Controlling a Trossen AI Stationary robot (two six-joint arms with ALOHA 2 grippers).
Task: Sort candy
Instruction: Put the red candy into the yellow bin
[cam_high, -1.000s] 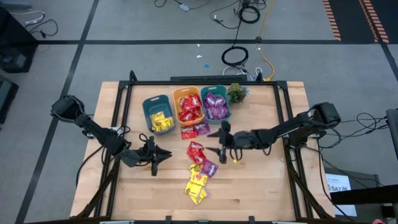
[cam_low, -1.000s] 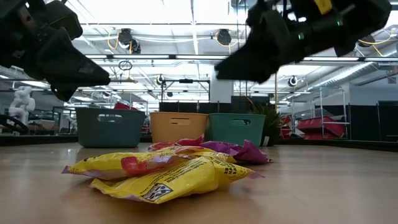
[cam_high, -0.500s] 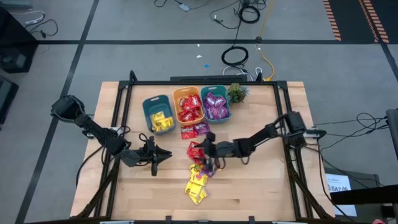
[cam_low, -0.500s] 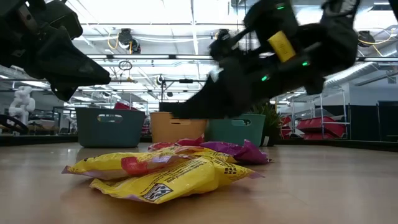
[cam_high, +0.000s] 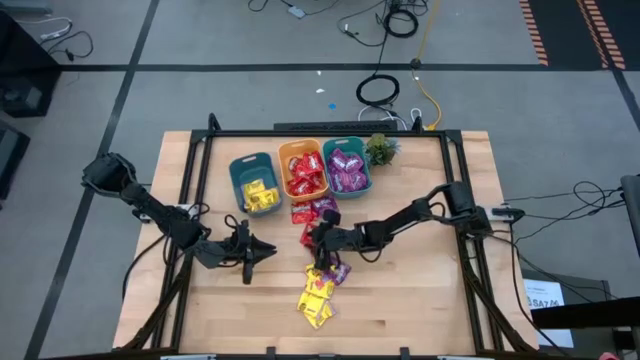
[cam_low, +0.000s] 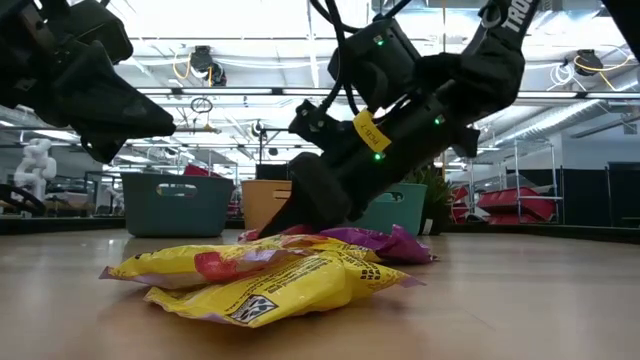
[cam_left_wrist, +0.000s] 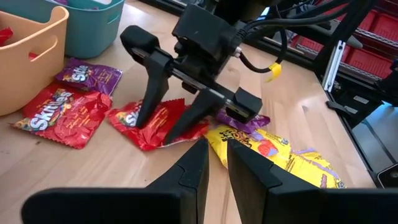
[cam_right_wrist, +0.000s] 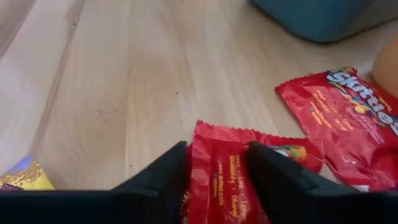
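Loose candy packets lie flat mid-table: red ones (cam_high: 315, 240), red and purple ones (cam_high: 313, 210) beside the bins, and a purple and yellow pile (cam_high: 320, 292). My right gripper (cam_high: 312, 240) is open and low over the red packet (cam_left_wrist: 163, 124), its fingers straddling it (cam_right_wrist: 217, 163). My left gripper (cam_high: 270, 248) is slightly open and hovers left of the pile, its tips (cam_left_wrist: 216, 149) pointing at it. Sorted candy fills three bins: yellow in the dark teal one (cam_high: 240, 172), red in the orange one (cam_high: 287, 160), purple in the teal one (cam_high: 362, 160). My right gripper comes down at a slant from the table's right onto the red packet's near part (cam_left_wrist: 152, 127). Its spread fingertips (cam_left_wrist: 142, 118) stand on the wrapper, one near an edge (cam_right_wrist: 198, 149). The packet lies flat on the table.
A small green plant (cam_high: 380, 150) stands right of the bins at the far edge. A black frame (cam_high: 200, 190) runs along the table's sides. Bare wood (cam_high: 420, 290) spreads near and right of the pile, and more (cam_high: 225, 300) on the near left.
My right gripper has swept toward the table's left, from right of the pile to the red packet, and has come down until its open fingers reach it. The left arm has kept still and the candy has not shifted.
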